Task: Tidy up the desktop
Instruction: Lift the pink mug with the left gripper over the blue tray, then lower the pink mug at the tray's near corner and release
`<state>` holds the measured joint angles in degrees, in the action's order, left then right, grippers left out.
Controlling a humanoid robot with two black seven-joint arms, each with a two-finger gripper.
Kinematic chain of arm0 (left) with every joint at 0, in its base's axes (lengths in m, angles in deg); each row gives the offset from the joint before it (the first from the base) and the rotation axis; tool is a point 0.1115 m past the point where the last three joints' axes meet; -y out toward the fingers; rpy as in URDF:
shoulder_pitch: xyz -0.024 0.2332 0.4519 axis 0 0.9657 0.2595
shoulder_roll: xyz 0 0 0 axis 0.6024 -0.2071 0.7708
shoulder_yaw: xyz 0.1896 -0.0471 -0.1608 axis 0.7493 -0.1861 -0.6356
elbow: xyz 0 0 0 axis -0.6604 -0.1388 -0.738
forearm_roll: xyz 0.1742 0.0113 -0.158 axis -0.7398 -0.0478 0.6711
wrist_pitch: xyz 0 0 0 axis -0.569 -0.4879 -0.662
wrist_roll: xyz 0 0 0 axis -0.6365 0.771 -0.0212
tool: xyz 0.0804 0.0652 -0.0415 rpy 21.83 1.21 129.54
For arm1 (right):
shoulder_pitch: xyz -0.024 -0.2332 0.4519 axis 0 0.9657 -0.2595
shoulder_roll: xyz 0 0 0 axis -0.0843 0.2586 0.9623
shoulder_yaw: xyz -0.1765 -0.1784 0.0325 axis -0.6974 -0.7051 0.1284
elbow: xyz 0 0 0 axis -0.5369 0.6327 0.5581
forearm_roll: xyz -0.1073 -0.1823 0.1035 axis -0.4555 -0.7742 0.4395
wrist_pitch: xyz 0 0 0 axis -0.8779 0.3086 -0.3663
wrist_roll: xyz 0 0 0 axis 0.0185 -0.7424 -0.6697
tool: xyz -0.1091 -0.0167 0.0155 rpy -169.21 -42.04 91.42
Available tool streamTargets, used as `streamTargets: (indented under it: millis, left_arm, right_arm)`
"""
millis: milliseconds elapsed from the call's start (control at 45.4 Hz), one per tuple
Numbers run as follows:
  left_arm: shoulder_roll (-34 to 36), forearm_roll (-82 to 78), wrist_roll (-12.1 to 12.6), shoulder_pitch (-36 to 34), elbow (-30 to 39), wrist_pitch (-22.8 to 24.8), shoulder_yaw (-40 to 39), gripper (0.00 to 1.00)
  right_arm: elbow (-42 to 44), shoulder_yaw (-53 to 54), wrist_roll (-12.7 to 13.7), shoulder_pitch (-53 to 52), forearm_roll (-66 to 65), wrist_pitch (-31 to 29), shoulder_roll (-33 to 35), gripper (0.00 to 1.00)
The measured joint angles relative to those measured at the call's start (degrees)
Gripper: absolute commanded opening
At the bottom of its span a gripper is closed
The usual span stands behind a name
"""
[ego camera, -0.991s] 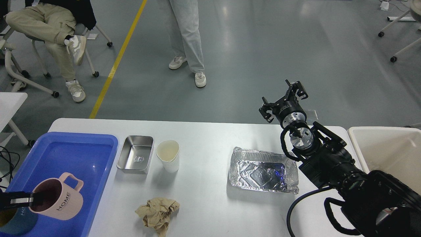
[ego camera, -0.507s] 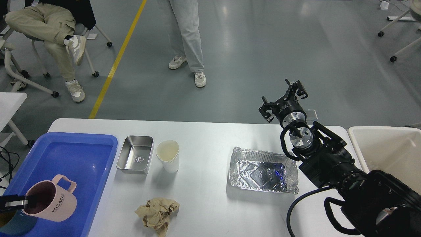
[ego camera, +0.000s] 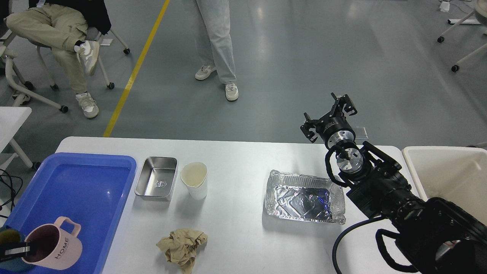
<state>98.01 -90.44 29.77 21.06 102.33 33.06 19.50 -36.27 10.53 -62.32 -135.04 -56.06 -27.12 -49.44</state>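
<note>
The white-grey desktop [ego camera: 236, 228] holds a steel box [ego camera: 156, 183], a white paper cup [ego camera: 194, 180], a crumpled brown paper [ego camera: 182, 243] and a foil tray [ego camera: 304, 197]. At its left end lies a blue tray [ego camera: 76, 182]. My left gripper [ego camera: 22, 250] is shut on the rim of a pink "HOME" mug [ego camera: 57, 247], low in the tray's near left corner, next to a dark blue thing cut off by the frame edge. My right gripper [ego camera: 329, 114] is open and empty, raised above the desktop's far edge, behind the foil tray.
A white bin [ego camera: 449, 171] stands at the desktop's right end. A smaller white table [ego camera: 11, 121] is at the far left. One person stands and another sits on a chair beyond the desktop. My right arm covers the desktop's near right corner.
My left gripper has moved the pink mug left and toward me, lower in the blue tray. The right arm has hardly moved.
</note>
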Motion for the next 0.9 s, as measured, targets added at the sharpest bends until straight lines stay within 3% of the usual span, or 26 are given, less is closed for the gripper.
streamTargets:
  millis: [242, 396, 683, 749, 903]
  left_arm:
    - [-2.25, 1.19, 0.00, 0.82, -2.17, -0.59, -0.03, 0.11]
    - [-3.24, 1.65, 0.08, 0.87, -3.01, -0.84, -0.03, 0.29]
    - [-3.41, 3.92, 0.60, 0.87, -3.42, -2.40, -0.03, 0.51]
    - [-3.41, 4.00, 0.61, 0.87, -3.41, -2.48, -0.03, 0.62]
    - [-3.28, 4.07, 0.24, 0.76, -3.25, -2.63, -0.04, 0.73]
  right_arm:
    - [0.00, 0.00, 0.00, -0.10, 0.00, 0.00, -0.03, 1.00]
    - [0.00, 0.00, 0.00, -0.13, 0.00, 0.00, -0.03, 1.00]
    - [0.00, 0.00, 0.00, -0.02, 0.00, 0.00, -0.01, 1.00]
    - [-0.01, 0.00, 0.00, -0.08, 0.00, 0.00, 0.00, 1.00]
    - [-0.06, 0.00, 0.00, -0.21, 0.00, 0.00, -0.03, 1.00]
